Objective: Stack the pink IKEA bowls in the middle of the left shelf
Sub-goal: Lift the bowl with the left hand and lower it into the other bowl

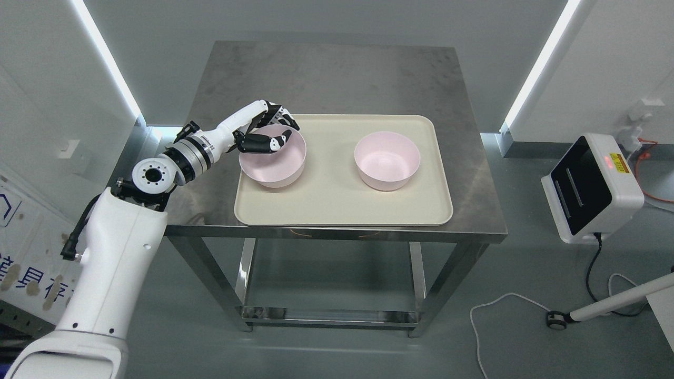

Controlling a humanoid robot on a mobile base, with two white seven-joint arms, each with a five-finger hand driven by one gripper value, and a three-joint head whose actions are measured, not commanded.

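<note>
left arm: extended up-right | left robot hand (267, 131): fingers curled, pinching | right arm: unseen

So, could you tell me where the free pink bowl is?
The free pink bowl sits on the tray's right half, apart from the left hand.

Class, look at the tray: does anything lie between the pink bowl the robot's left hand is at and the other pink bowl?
Nothing visible does. The left hand grips the rim of the left pink plastic bowl; only bare surface of the beige rectangular tray separates it from the right pink bowl. No shelf is in view.
</note>
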